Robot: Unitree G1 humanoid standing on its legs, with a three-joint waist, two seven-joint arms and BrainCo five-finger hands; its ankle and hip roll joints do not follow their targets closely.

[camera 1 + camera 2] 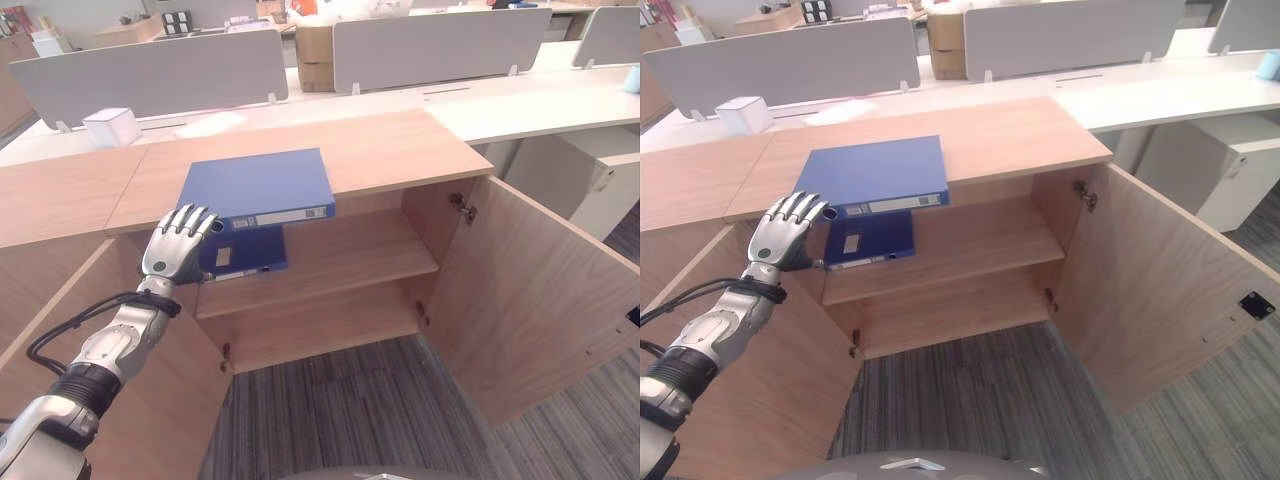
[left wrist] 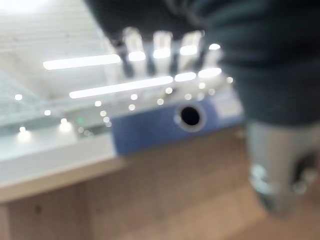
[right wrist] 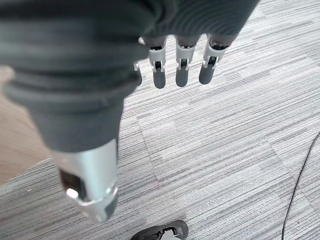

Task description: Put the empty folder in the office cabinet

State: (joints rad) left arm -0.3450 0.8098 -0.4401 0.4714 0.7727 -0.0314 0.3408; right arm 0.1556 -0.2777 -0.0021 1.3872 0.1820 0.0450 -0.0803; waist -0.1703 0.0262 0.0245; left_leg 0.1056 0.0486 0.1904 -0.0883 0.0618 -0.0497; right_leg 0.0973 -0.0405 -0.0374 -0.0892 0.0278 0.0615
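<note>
No print can be read anywhere.

- Upper blue folder (image 1: 258, 186), lying on the cabinet top (image 1: 390, 150): a pale label strip (image 1: 282, 217) runs along its spine; the marks on it are too small to make out.
- Lower blue folder (image 1: 250, 249), on the cabinet's upper shelf (image 1: 345, 258): a small pale label (image 1: 223, 257) on its cover and a thin pale strip along its front edge, lettering illegible.
- White box (image 1: 112, 126) on the worktop (image 1: 520, 105) behind: no legible marking.
</note>
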